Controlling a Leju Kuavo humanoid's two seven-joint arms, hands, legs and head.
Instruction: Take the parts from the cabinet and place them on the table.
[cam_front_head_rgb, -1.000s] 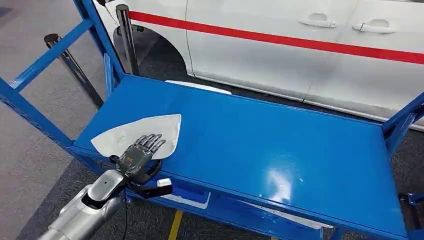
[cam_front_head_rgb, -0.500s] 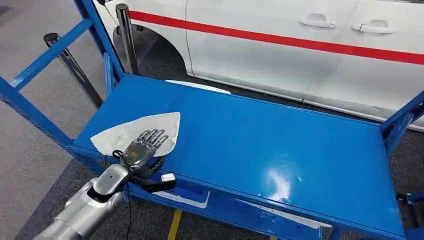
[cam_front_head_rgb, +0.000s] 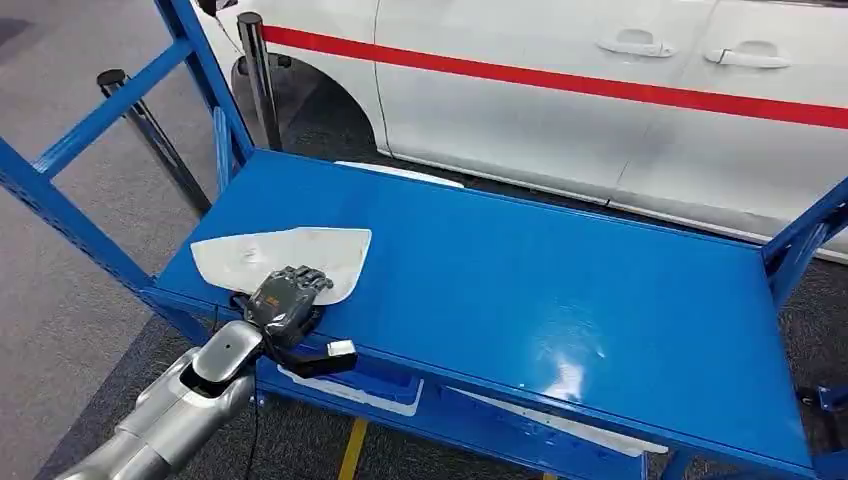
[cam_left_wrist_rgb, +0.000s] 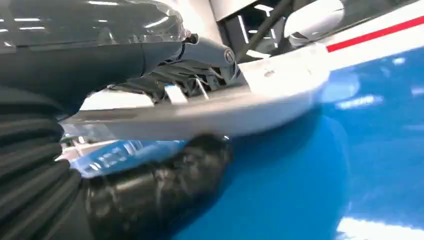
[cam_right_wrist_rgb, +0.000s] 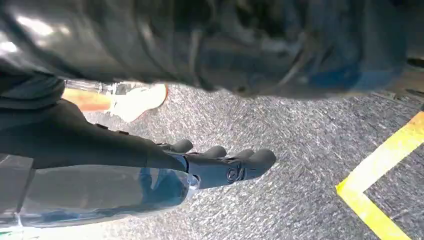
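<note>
The left hand (cam_front_head_rgb: 285, 300) is gripping the near edge of the white part (cam_front_head_rgb: 290, 252), fingers lying on top and the thumb (cam_left_wrist_rgb: 165, 175) pressing from beneath, as the left wrist view shows. The part is tilted and partly raised at the left front corner of the blue bench (cam_front_head_rgb: 520, 270), stretching away from the hand toward the bench's left edge. The right hand (cam_right_wrist_rgb: 220, 162) is hanging over grey floor (cam_right_wrist_rgb: 300, 150), fingers straight and slightly apart, holding nothing.
</note>
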